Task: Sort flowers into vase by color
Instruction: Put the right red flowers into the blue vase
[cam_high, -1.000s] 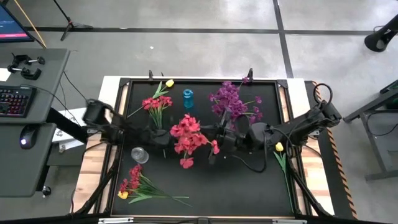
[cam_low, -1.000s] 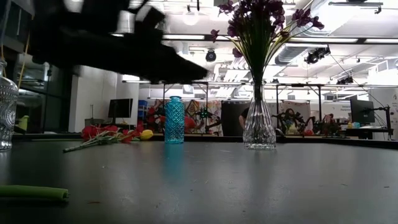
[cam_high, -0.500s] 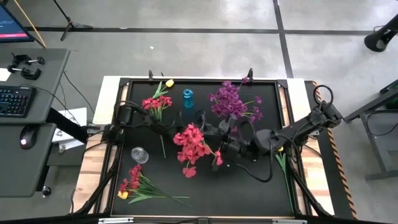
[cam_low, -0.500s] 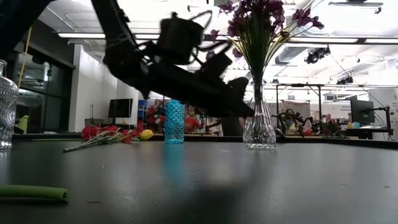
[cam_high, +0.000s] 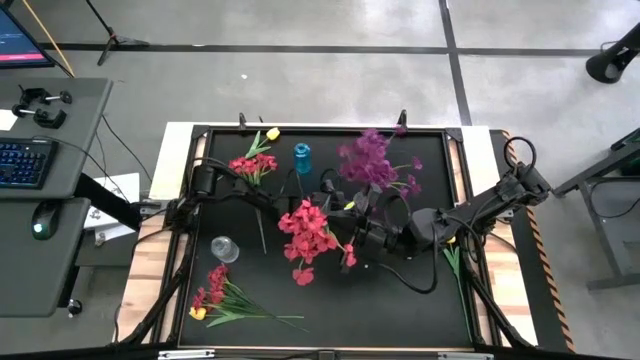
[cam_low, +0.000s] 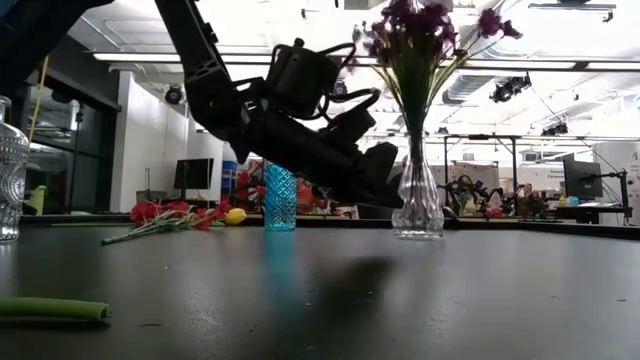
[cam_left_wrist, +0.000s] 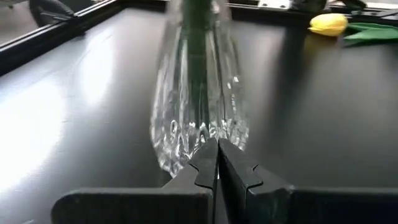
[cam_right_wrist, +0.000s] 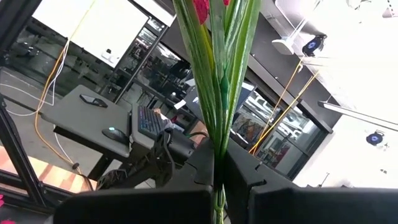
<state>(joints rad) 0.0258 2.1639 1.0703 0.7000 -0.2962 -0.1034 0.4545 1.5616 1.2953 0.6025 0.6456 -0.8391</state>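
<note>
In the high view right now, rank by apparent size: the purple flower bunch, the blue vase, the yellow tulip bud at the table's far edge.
1. Purple flower bunch, clearly largest.
2. Blue vase.
3. Yellow tulip bud, slightly smaller than the vase.

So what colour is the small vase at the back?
Blue small vase, clearest in the low view.

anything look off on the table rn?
Left gripper is shut on nothing, with its tips right at the foot of the clear vase holding the purple flowers. It looks likelier to shove the vase than grasp it. Right gripper is shut on the red flowers' stems. No vase is toppled.
</note>
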